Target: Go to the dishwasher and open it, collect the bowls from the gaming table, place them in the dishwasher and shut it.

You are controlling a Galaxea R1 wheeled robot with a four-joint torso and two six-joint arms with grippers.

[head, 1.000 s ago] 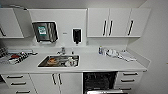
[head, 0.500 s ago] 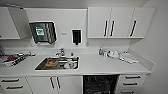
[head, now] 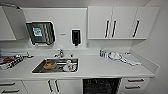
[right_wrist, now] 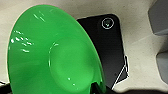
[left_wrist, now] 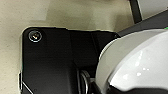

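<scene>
A white counter (head: 100,67) with a steel sink (head: 56,65) is seen ahead, and below it the dishwasher (head: 101,86) stands open, its dark inside exposed. A large green bowl (right_wrist: 55,60) is seen at the right wrist, a white bowl (left_wrist: 135,62) at the left wrist; each is probably held, though how far either claw is open cannot be told.

Ahead of me the dishwasher (head: 101,86) gapes dark and open under the counter (head: 105,67), flanked by a white cabinet door (head: 65,86) and drawers (head: 135,84), while a green bowl (right_wrist: 55,57) and a white bowl (left_wrist: 135,62) crowd close before my wrists.
</scene>
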